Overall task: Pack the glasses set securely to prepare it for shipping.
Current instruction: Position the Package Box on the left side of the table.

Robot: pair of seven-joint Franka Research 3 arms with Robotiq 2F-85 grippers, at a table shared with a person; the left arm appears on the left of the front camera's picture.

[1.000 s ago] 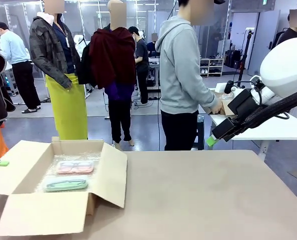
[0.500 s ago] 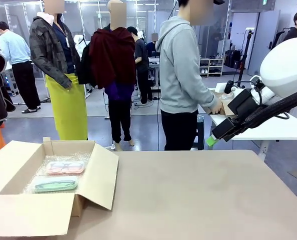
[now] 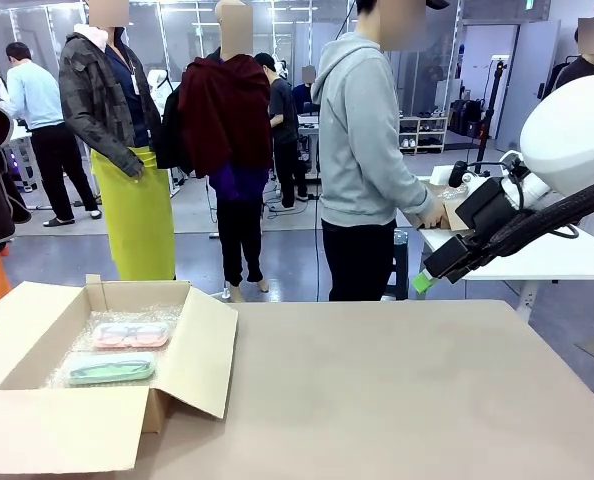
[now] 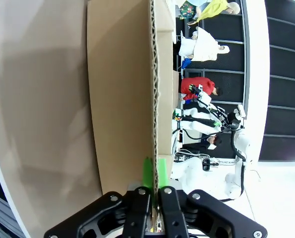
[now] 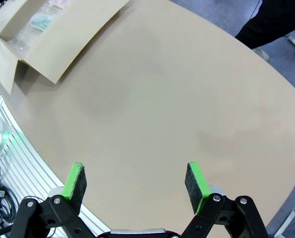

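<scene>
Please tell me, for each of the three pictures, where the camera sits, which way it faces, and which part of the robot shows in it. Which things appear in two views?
Front view: between the arms, facing across the table toward a person; the right hand hangs open.
Left wrist view: on the left arm, along the left hand, shut on a flap of the box.
Right wrist view: on the right arm, looking down past its open hand at the table.
Shared: the box and its two cases, pink and green, appear in front and right wrist views.

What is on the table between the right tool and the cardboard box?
Nothing: in the right wrist view the table is bare from the open right tool to the box. The front view agrees.
</scene>
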